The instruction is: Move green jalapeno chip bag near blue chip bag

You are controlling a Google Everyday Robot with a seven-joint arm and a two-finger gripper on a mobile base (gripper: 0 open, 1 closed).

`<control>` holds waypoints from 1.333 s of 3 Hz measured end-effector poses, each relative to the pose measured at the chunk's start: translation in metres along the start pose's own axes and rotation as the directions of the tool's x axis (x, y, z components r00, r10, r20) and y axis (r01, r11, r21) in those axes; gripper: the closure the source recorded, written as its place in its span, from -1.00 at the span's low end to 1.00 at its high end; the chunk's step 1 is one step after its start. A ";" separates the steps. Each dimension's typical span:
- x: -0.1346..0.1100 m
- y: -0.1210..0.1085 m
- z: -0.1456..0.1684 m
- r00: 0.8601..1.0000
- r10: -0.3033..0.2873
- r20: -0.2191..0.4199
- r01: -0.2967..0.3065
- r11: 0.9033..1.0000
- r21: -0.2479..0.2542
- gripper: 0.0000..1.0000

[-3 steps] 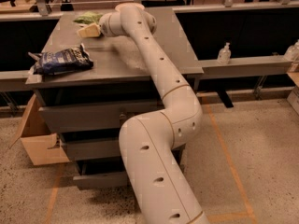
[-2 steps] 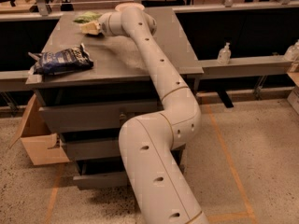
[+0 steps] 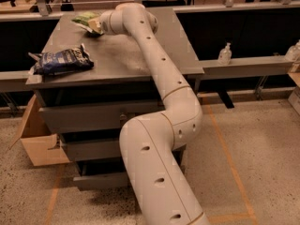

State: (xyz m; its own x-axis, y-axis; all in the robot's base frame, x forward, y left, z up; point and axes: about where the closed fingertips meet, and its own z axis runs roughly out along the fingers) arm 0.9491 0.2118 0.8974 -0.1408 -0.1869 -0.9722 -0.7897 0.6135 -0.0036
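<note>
The blue chip bag (image 3: 63,61) is lying at the front left corner of the desk (image 3: 126,55). Well apart from it, the green jalapeno chip bag (image 3: 83,18) is resting at the far edge, with the hand (image 3: 96,26) sitting against its right side; whether the hand is clamped on it cannot be told.

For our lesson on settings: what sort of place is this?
Probably a lab or workshop: steel table, taped floor lines, pump bottle. The gripper sits at the table's far end, by the green jalapeno chip bag.
</note>
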 end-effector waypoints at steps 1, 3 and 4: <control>-0.001 -0.007 -0.009 1.000 -0.028 -0.009 0.028 1.000 0.010 1.00; 0.008 -0.021 -0.019 0.997 -0.042 -0.069 0.046 0.998 0.052 0.50; 0.010 -0.019 -0.017 0.997 -0.041 -0.071 0.045 0.998 0.048 0.04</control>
State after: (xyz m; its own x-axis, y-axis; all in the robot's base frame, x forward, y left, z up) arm 0.9530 0.1850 0.8914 -0.1500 -0.2662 -0.9522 -0.7657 0.6406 -0.0584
